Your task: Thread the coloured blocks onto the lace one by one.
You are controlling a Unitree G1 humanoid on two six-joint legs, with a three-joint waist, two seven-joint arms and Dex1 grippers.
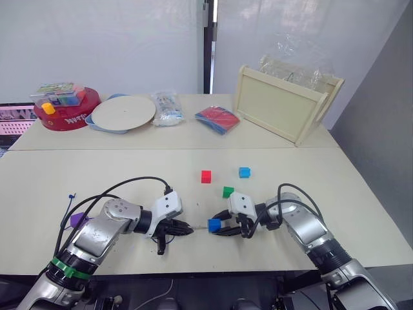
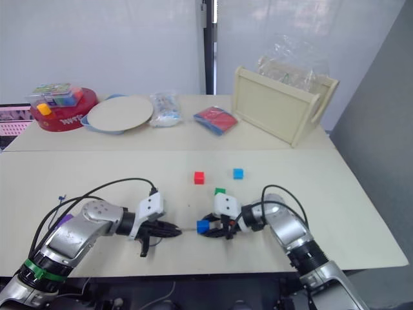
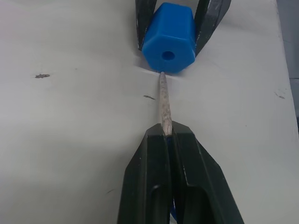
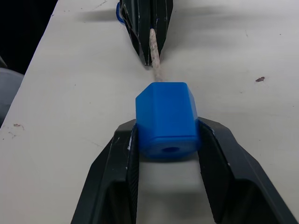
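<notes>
Blue block (image 3: pixel 167 44) pinched in right gripper (image 4: pixel 168 149) near the surface's front edge, hole facing the lace (image 3: pixel 163 105) tip, clamped in left gripper (image 3: pixel 170 140). Tip sitting just below the hole; best raised slightly, kept level, then fed straight through.

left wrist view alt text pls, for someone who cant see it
The left gripper, shut on the lace's pale tip, points it at the blue block, touching just below its hole. The right gripper's fingers clamp the block's sides above the table.
</notes>
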